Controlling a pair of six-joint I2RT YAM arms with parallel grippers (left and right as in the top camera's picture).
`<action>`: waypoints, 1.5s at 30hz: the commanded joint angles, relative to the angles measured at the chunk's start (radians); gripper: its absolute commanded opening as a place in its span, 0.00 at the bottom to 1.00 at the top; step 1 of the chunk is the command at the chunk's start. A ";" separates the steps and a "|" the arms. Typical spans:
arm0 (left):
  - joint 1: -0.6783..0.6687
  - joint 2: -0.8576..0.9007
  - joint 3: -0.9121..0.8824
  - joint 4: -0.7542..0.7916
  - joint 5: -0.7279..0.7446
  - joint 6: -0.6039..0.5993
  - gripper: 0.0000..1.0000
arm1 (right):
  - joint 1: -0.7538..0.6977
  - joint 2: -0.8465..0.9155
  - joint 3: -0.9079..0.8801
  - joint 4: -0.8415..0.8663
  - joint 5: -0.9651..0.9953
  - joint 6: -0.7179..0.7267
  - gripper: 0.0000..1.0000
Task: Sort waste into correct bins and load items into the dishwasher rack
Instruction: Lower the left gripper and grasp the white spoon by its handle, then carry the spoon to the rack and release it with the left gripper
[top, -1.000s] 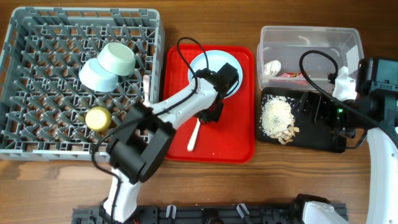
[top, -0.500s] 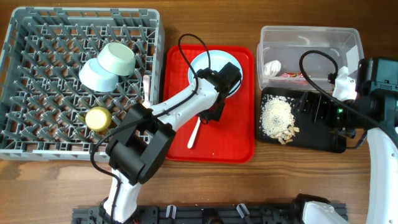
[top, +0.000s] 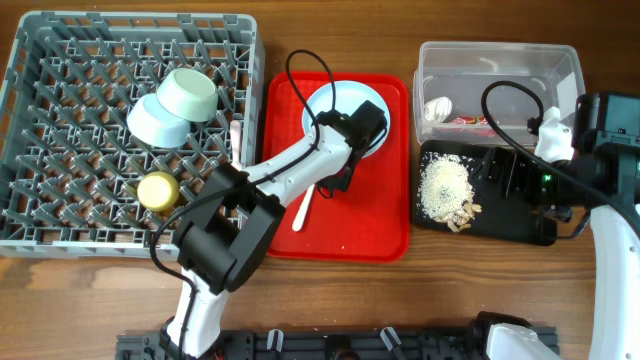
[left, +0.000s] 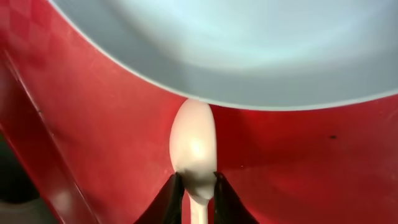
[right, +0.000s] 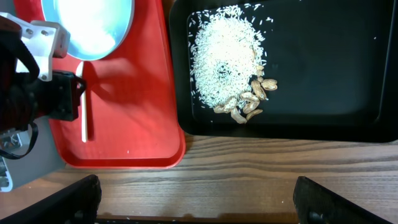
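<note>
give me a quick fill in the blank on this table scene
The ___ gripper is shut on the white plastic spoon. The spoon's bowl points at the round pale blue-white ___. The small yellow cup sits in the ___ plastic crate. The beige-white crumbly food scraps lie in the shallow ___ rectangular tray.
Missing: left; plate; grey; black.

Flat red serving tray (top: 375, 215), frame centre: lower right half bare, open from above. Upper part is taken by round pale blue-white plate (top: 345, 105). Black-and-white left arm (top: 285, 172) crosses diagonally from lower left, above white plastic spoon (top: 303, 210).
Wood strip between red tray and shallow black rectangular tray (top: 500, 228), right: narrow, unobstructed.
Large grey plastic pegged rack (top: 70, 200), left: two pale teal bowls (top: 190, 93) and small yellow cup (top: 157, 190) occupy the centre.
</note>
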 joint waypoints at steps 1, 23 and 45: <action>0.019 0.051 -0.030 0.001 0.005 -0.016 0.09 | -0.002 -0.002 0.003 -0.005 -0.001 -0.020 1.00; 0.019 -0.146 -0.030 -0.077 0.005 -0.045 0.04 | -0.002 -0.002 0.003 -0.012 0.000 -0.021 1.00; 0.466 -0.600 -0.030 -0.123 0.159 0.039 0.04 | -0.002 -0.002 0.003 -0.012 0.000 -0.020 1.00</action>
